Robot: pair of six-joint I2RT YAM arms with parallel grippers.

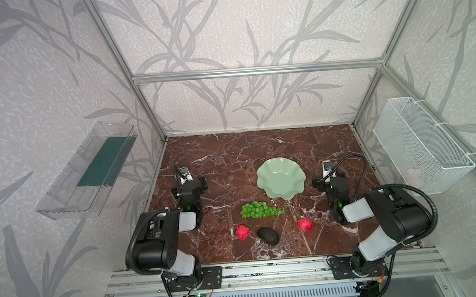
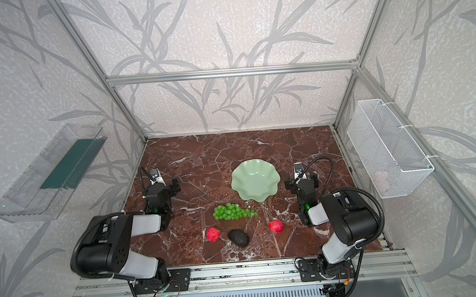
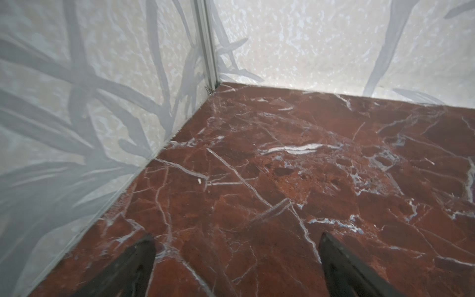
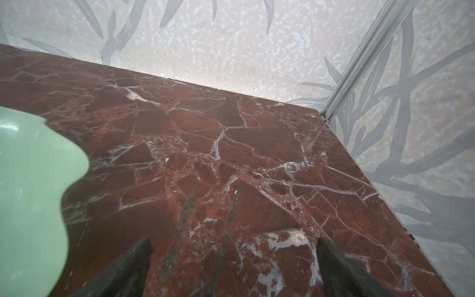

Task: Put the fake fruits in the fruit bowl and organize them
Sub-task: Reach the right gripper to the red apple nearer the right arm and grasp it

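Only fingertips [image 3: 144,257] showing in wrist views, left gripper [image 3: 237,236] and right gripper [image 4: 234,240] are standing spread over the bench [image 1: 217,162]; fruit bowl [image 4: 38,180], mid-bench, is getting cropped in the right wrist view; grapes [image 1: 261,209], avocado [image 1: 268,236], red fruits [image 1: 242,232] [image 1: 305,224] lying nearer the front edge.

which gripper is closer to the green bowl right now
Right. The right gripper sits open just beside the fruit bowl; the left gripper, also open, is much farther away on its other side.

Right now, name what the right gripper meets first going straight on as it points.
Probably the red-brown marble tabletop; the open right gripper angles down at it. The pale green scalloped bowl lies beside that line.
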